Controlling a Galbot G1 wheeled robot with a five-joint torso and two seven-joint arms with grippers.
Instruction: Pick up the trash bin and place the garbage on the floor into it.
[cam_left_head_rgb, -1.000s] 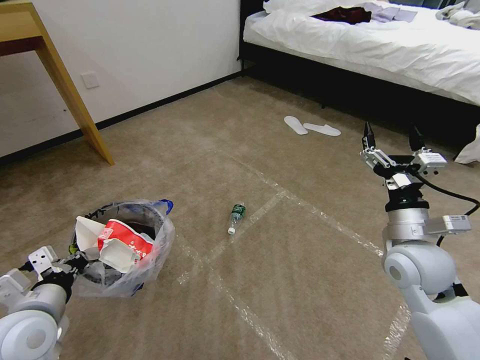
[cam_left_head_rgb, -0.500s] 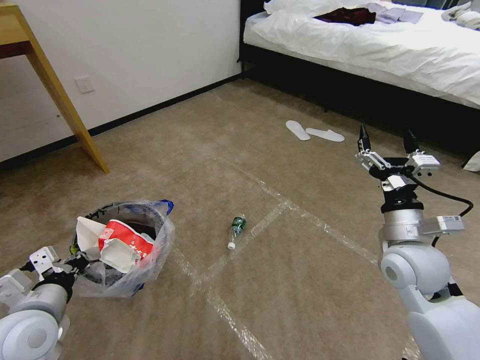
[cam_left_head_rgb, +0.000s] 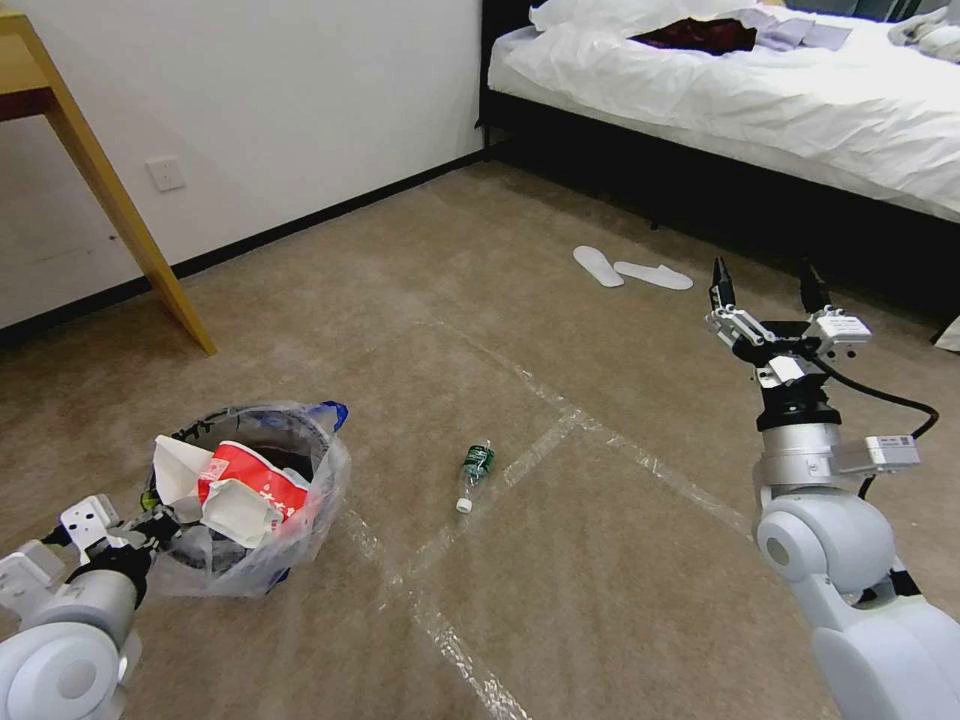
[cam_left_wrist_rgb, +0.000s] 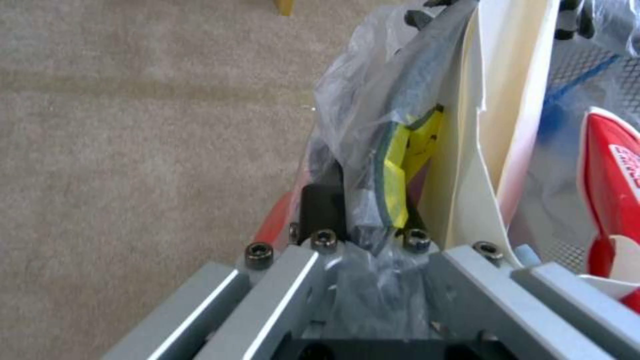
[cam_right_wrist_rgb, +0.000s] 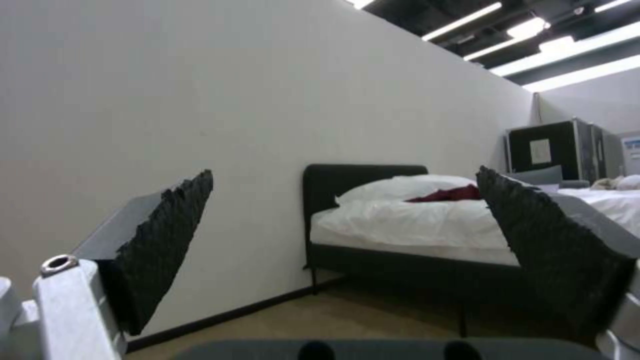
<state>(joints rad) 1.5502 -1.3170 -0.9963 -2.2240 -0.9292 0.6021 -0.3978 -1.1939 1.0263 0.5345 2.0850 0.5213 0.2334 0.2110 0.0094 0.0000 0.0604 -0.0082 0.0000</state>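
Your left gripper (cam_left_wrist_rgb: 363, 235) is clamped on the trash bin (cam_left_head_rgb: 245, 500) rim, near left. Right gripper (cam_left_head_rgb: 765, 290) is held high, fingers apart, empty. Bottle (cam_left_head_rgb: 473, 474) lies mid-floor (cam_left_head_rgb: 560, 560): you'll need to lower the right arm over it.

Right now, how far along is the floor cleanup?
Mostly done. The trash bin already holds white paper and a red wrapper, and the left gripper is shut on its bag-lined rim. In hand: holding the bin. Left: one plastic bottle lies on the floor beside a tape line. The right gripper is raised, open and empty.
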